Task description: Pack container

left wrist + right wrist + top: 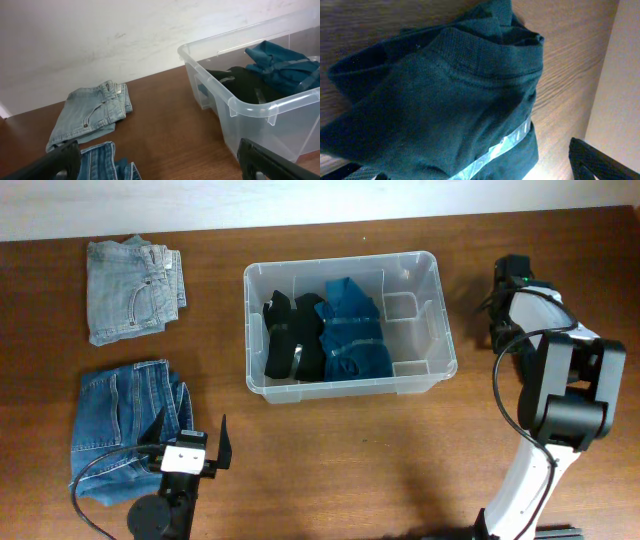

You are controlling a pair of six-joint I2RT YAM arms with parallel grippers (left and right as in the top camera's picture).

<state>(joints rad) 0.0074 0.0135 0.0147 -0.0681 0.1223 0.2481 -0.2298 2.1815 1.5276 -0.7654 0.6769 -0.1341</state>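
container [350, 387] lies near, left of my r gripper [475, 167] (the nearer arm), long axis l-r; it and l gripper [190, 436] gape, the latter empty.

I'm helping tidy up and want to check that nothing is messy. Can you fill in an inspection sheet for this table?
Surface: brown wooden table, no spills seen.
Job's things: clear container mid-table, holding a black garment and a teal garment; its right end is unfilled.
Clutter: light jeans folded at back left; darker jeans at front left; a dark green garment with a shiny stripe, on the table.
Grippers: left gripper open, beside the darker jeans, holding nothing; right gripper open, close over the green garment.
Cables: a black cable loops by the left arm; another runs along the right arm.
Surroundings: pale wall behind the table.
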